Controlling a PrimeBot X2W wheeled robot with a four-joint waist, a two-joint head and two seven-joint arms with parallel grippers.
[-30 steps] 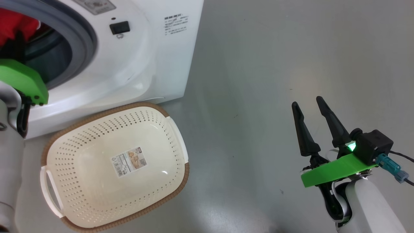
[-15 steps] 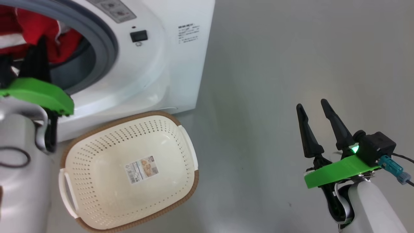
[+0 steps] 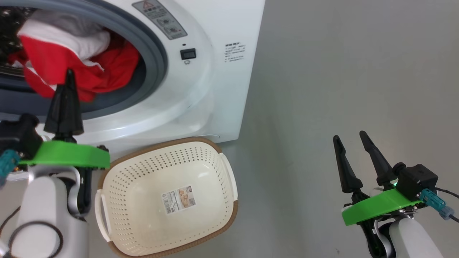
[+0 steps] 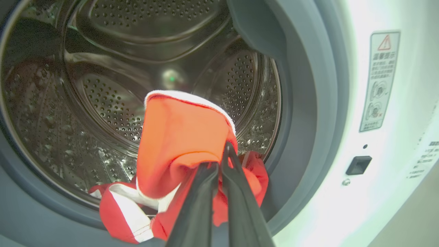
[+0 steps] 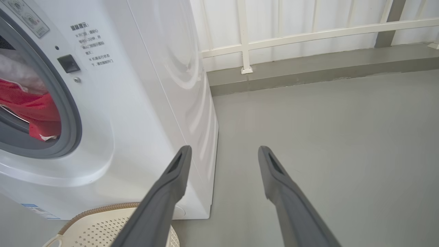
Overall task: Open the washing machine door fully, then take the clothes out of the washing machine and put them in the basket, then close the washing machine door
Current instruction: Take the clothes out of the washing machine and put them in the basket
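One washer [image 3: 215,89] stood on the grey floor [image 3: 340,71], its round mouth uncovered. One basket [image 3: 129,200] sat on the floor just in front of it, below the mouth, with a single label [image 3: 178,199] stuck to its bottom.

One garment, the red-and-white clothes [image 4: 178,137], lay at the mouth. A fold of it was lifted in front of the steel drum [image 4: 113,103], and the rest trailed down over the lower lip of the grey gasket [image 4: 308,103].

Two grippers were in sight, each with two dark fingers. The left gripper [image 4: 219,156] reached into the mouth, its two fingers pressed together and pinching that raised red fold. The right gripper [image 3: 349,136] hung over bare floor, well apart from the basket and to the right of the washer. Its two fingers were spread wide with nothing between them.

On the washer's front were one warning sticker [image 3: 159,18] and one small black latch socket [image 3: 188,53].
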